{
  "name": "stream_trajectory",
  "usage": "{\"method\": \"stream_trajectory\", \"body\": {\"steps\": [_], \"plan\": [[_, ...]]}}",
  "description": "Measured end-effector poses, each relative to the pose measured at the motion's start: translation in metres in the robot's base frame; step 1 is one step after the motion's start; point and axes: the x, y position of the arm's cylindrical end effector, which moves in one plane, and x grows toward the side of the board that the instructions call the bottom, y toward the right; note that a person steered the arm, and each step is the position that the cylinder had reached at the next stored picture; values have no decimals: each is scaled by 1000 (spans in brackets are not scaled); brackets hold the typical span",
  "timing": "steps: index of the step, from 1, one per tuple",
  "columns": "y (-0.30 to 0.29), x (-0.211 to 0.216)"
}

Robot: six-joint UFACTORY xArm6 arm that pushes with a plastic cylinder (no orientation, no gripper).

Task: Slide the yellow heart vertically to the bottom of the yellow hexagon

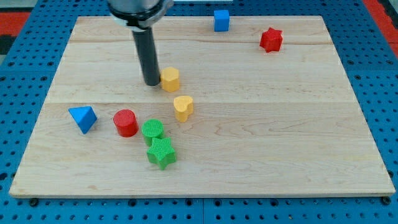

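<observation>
The yellow hexagon (170,79) sits left of the board's centre, in the upper half. The yellow heart (183,107) lies just below it and slightly to its right, a small gap apart. My tip (152,83) rests on the board right beside the hexagon's left side, touching or nearly touching it. The dark rod rises from there to the view's top.
A blue triangle (83,118), a red cylinder (126,122), a green cylinder (153,130) and a green star (161,152) lie at the lower left. A blue cube (221,20) and a red star (271,40) lie at the top right. The wooden board (280,137) ends at blue pegboard.
</observation>
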Motion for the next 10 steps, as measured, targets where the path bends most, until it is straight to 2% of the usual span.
{"method": "stream_trajectory", "body": {"steps": [3,4,5,6,8,9,10], "plan": [[56,-3],[42,-2],[37,17],[31,64],[32,86],[61,81],[122,72]]}}
